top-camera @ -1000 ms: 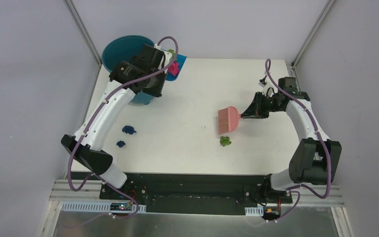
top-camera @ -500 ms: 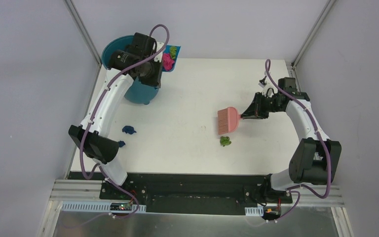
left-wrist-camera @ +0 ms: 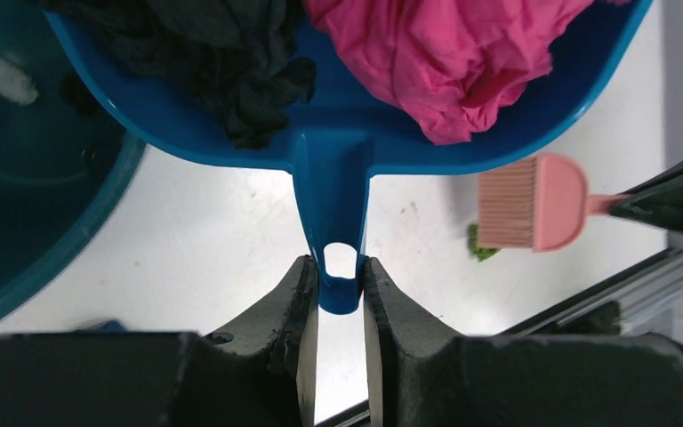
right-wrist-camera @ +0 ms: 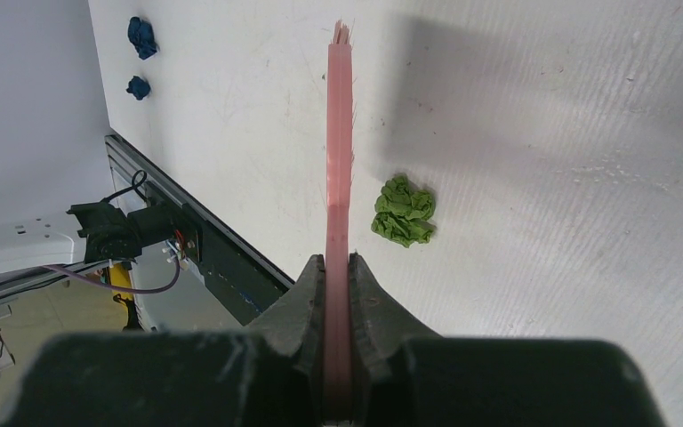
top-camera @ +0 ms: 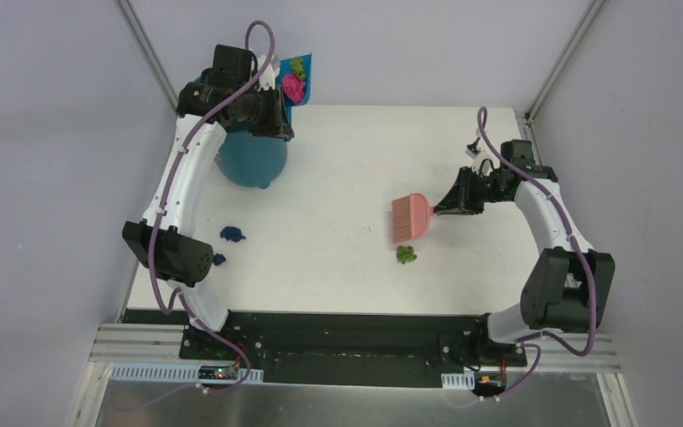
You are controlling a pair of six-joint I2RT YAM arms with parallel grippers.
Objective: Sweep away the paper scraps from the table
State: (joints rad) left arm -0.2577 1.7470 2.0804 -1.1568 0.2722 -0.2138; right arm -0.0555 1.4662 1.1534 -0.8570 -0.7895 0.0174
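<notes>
At eleven o'clock the left hand (left-wrist-camera: pixel 339 286) pinches the dustpan (left-wrist-camera: pixel 338 169) handle; tipped off-centre, its wads (left-wrist-camera: pixel 445 53) could miss the bin (top-camera: pixel 253 163)

Right gripper (right-wrist-camera: pixel 338 267) up close: I see its fingers (right-wrist-camera: pixel 307 298) pinched hard on the pink brush (right-wrist-camera: pixel 339 133), edge-on over the white tabletop (right-wrist-camera: pixel 542 178). A green paper wad (right-wrist-camera: pixel 403 210) sits just beside the brush. Two dark blue wads (right-wrist-camera: pixel 141 36) lie well apart from it, out at the left.
</notes>
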